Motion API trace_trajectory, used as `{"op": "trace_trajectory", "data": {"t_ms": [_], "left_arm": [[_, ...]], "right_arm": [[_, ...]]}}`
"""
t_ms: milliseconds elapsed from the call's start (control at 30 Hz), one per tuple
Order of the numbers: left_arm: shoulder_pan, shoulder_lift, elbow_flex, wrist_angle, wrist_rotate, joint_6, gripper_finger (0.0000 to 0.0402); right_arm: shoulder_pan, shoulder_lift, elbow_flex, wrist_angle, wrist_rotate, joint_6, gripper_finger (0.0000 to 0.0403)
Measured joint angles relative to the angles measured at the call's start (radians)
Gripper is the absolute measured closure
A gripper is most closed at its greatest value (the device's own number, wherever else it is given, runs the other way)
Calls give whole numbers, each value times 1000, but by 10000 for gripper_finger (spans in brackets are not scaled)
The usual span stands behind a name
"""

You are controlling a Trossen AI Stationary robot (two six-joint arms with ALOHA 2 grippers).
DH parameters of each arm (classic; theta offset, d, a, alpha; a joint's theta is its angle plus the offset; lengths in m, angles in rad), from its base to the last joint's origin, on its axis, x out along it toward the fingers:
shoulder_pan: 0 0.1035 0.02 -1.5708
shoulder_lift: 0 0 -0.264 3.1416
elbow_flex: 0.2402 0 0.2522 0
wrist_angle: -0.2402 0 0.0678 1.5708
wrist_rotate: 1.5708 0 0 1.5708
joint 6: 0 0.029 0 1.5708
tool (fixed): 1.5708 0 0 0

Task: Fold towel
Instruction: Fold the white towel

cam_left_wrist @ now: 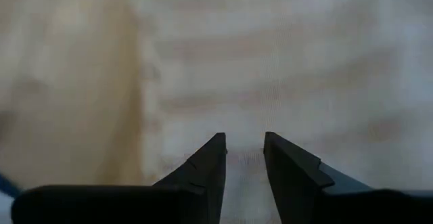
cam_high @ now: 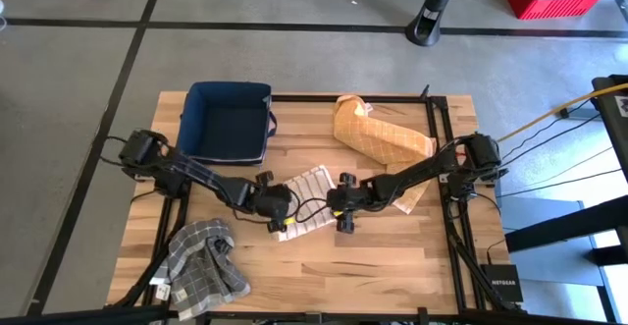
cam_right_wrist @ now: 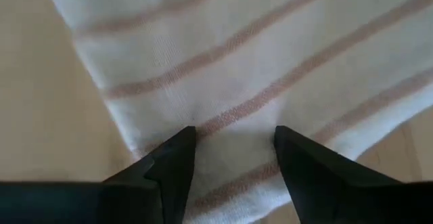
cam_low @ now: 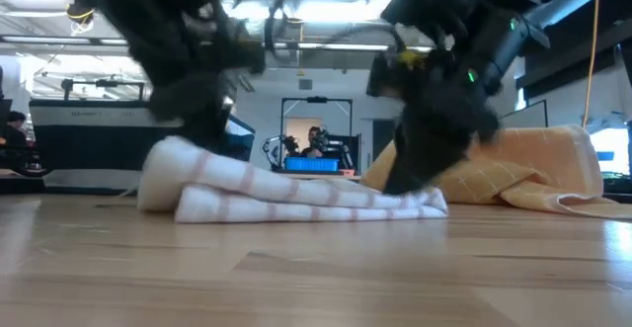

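Observation:
A white towel with tan stripes lies folded on the wooden table, between my two grippers. In the low view the towel rests flat, and its left end is bunched higher than the rest. My left gripper is at that left end, fingers a narrow gap apart with cloth between them. My right gripper is at the towel's right near corner. It stands open, with the corner lying between its fingers. My left gripper stands part open at the towel's left end, slanting down from the table's left. That end stands bunched under the gripper; the rest lies on the table. My right gripper's fingers stand on either side of the towel's corner; whether they touch it I cannot tell.
A dark blue basket stands at the far left. A yellow towel lies crumpled at the far right, and a grey checked towel lies at the near left corner. Bare wood shows along the near right.

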Motion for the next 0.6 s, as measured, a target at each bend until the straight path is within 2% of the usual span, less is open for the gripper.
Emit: {"op": "trace_trajectory", "data": {"t_ms": [100,300,400,500,600], "left_arm": [[-9,40,1,26,50,0,306],[-14,54,16,74,53,4,306],[-13,21,59,32,62,5,306],[-27,-51,120,-39,57,22,306],[-55,-138,153,-91,-25,47,306]], "right_arm": [[-39,0,2,-24,82,-150,197],[-146,-3,29,-70,263,-488,197],[-168,-7,122,-226,307,-509,197],[-163,-22,247,-405,249,-411,197],[-162,-26,321,-442,44,-259,197]]}}
